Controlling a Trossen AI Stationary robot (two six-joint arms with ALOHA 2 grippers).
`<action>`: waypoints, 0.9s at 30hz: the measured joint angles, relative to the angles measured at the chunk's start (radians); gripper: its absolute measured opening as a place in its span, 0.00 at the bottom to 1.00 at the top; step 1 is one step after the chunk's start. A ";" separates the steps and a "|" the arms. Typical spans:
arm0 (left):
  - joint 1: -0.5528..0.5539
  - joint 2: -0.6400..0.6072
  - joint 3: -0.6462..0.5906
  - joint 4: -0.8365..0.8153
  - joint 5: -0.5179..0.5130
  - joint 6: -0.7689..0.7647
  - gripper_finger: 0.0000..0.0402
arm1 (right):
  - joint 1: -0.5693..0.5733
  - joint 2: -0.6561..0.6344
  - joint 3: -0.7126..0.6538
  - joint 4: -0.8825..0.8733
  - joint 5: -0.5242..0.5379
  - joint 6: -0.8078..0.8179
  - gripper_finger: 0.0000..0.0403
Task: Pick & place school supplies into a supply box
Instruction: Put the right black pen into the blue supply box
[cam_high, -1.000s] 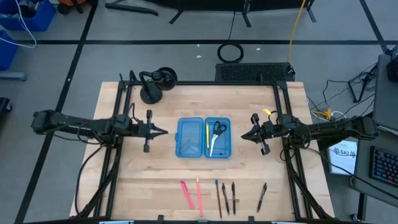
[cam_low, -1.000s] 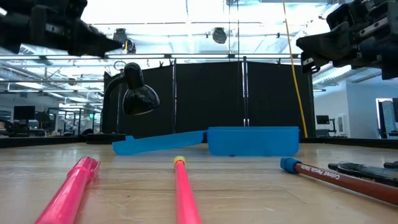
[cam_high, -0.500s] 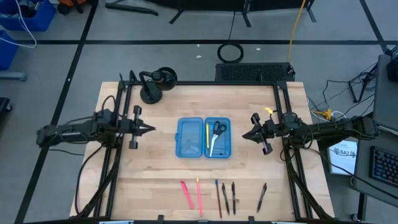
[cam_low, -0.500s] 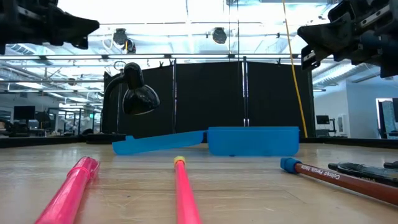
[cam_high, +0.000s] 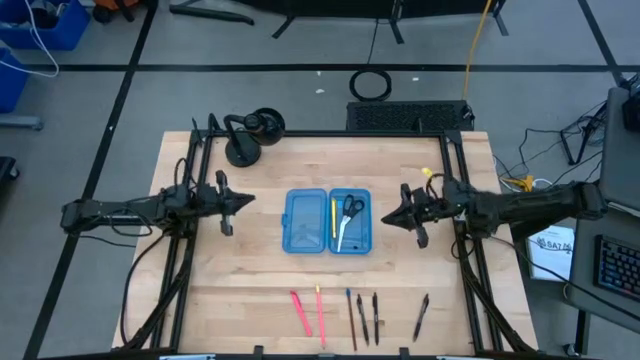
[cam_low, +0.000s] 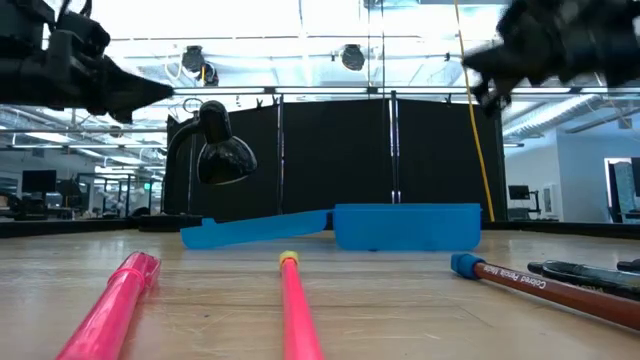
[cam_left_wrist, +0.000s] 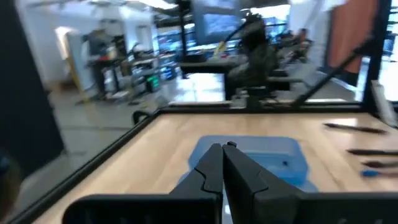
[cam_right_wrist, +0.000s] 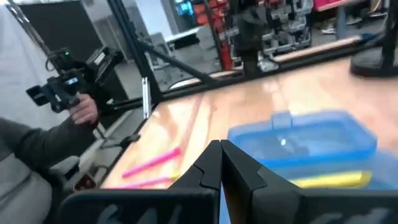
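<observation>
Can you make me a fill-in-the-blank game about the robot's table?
1. The scissors lie inside the blue ___.
2. Next to them lies a yellow ___.
3. The left gripper has its fingers ___.
4. The markers near the table's front edge are ___.

Missing words: box; pencil; shut; pink

The open translucent blue plastic pencil case (cam_high: 328, 221) lies mid-table with bare wood on every side; the closed left gripper (cam_high: 249, 199) and closed right gripper (cam_high: 386, 219) flank it; a black desk lamp (cam_high: 245, 136) occupies the far-left corner beyond it.
</observation>
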 joint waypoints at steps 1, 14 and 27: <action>0.000 0.009 0.000 0.000 -0.017 -0.009 0.05 | 0.027 0.003 0.075 -0.119 0.051 -0.004 0.00; 0.000 0.136 0.000 -0.034 -0.169 -0.156 0.06 | 0.541 0.470 0.981 -1.191 0.646 0.462 0.00; 0.000 0.226 0.000 -0.014 -0.357 -0.238 0.06 | 0.824 0.885 1.185 -1.448 0.330 1.343 0.00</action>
